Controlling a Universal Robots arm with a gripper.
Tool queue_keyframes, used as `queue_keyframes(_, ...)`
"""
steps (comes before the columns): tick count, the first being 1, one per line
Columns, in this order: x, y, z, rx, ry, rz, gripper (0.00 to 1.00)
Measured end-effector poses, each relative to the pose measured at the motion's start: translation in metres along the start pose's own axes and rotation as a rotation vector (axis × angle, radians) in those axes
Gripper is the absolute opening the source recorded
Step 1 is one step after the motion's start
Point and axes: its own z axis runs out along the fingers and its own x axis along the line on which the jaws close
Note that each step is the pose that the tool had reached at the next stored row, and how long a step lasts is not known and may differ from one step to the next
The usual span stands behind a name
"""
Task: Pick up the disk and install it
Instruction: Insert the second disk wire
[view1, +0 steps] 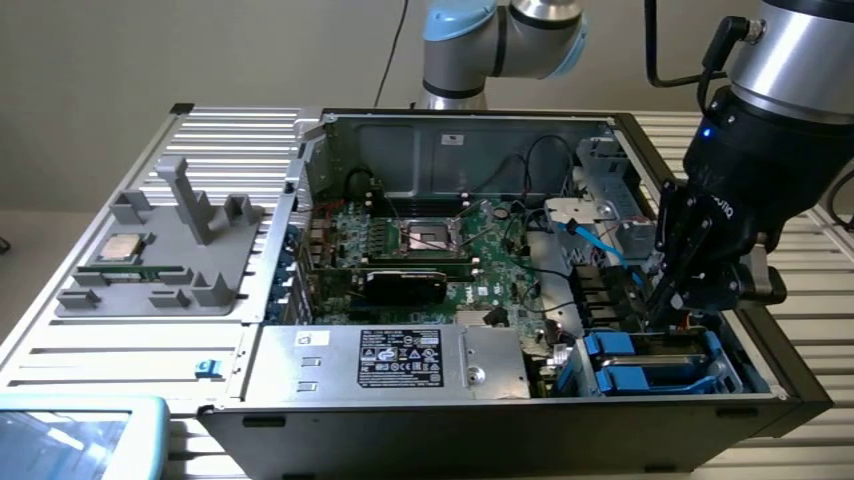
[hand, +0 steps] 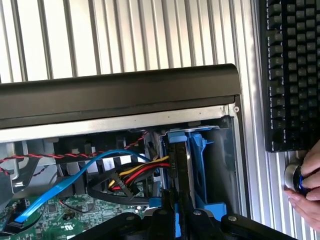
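Disk (hand: 196, 165), seen edge-on with its blue plastic rails, stands upright in the drive bay at the corner of the open computer case (view1: 534, 420), at the exterior view's right. The gripper (view1: 667, 300) reaches down into that bay, its dark slim fingers (hand: 178, 170) pressed nearly together and pinching the disk's blue tab. Beside the bay lie a flat blue ribbon cable (hand: 65, 187) and a bundle of red, yellow and black wires (hand: 135, 175) over the green circuit board (view1: 467, 250). A boxy silver power supply (view1: 387, 360) carries a black-and-white label. The case sits on a ribbed metal table (view1: 120, 340). A black keyboard (hand: 290, 70) lies nearby; a person's hand (hand: 307, 185) rests on a round knob.
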Motion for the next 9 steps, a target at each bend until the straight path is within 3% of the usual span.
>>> queue_keyframes(9, 0.0, 0.0, 0.0, -0.0054, -0.0006, -0.039, 0.16)
